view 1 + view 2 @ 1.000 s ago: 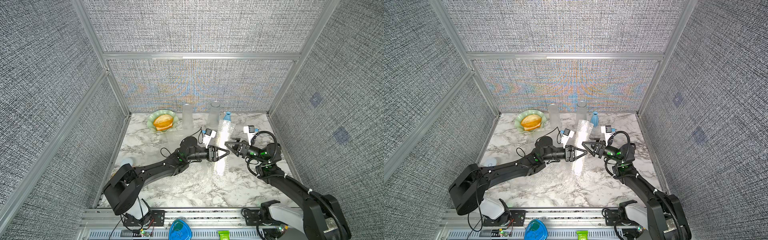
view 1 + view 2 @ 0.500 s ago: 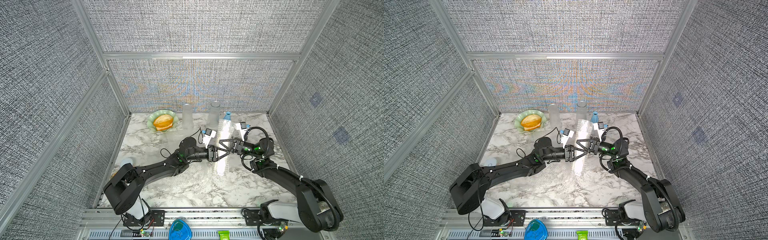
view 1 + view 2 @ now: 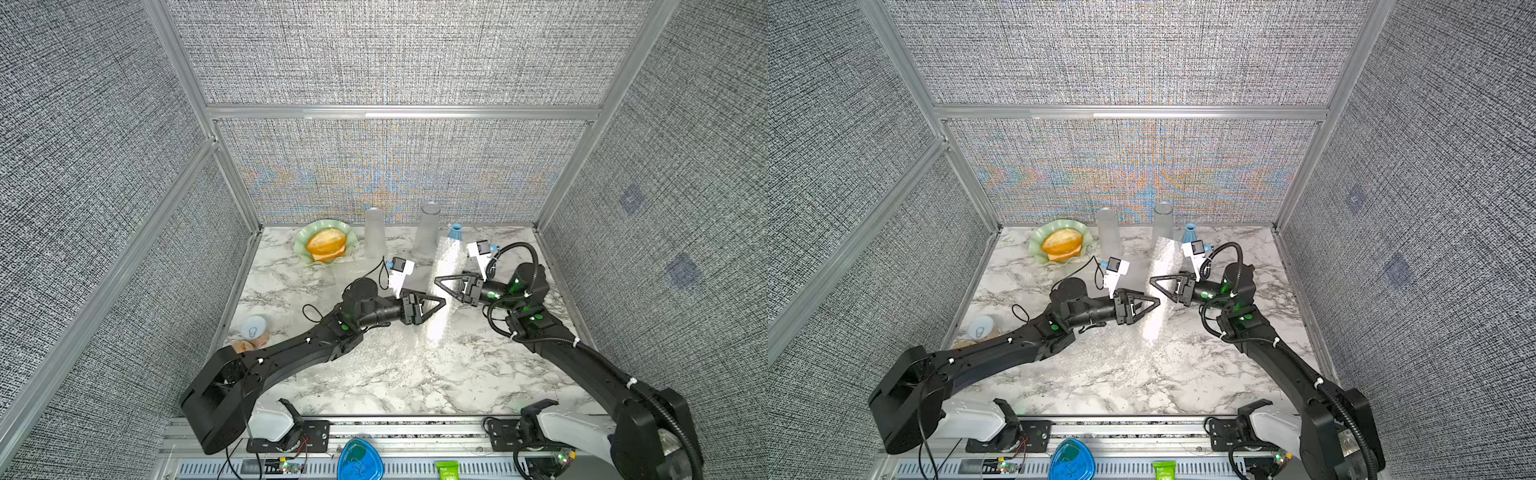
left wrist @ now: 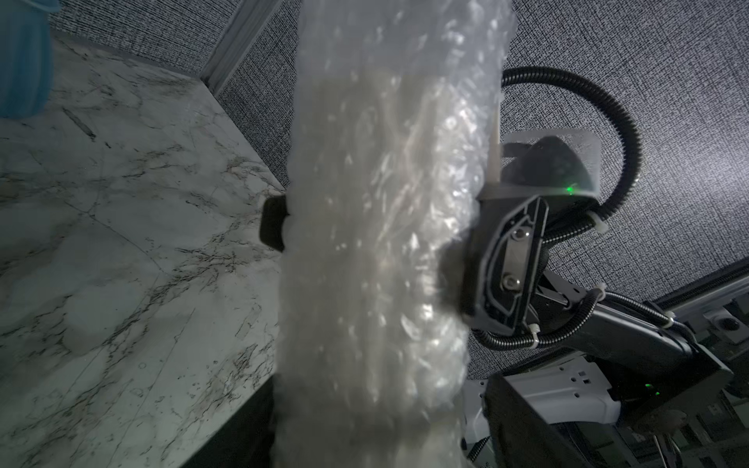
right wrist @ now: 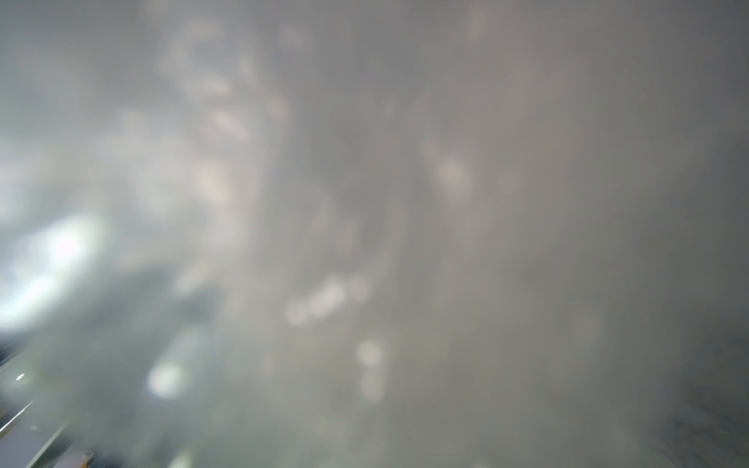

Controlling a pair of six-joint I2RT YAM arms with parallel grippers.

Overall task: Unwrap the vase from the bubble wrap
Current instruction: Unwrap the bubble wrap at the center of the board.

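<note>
- Right tool (image 3: 440, 282) grasps the bubble wrap (image 3: 448, 257) — we should hold it firm.
- Left tool (image 3: 439, 303), at the wrap's 9 o'clock — we cannot tell its grip; we should peel gently.

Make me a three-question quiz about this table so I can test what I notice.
1. Where on the table is the blue vase?
A. Front edge
B. Back, towards the right corner
C. Left side

2. What colour is the dish that holds the bread?
A. Red
B. Black
C. Pale green

3. How is the bubble wrap?
A. Upright between the grippers
B. Flat on the marble
C. Balled up at the front

Answers: B, it stands by the back wall; C, its scalloped rim is green; A, the right gripper flanks it and the left gripper is at its edge.
</note>
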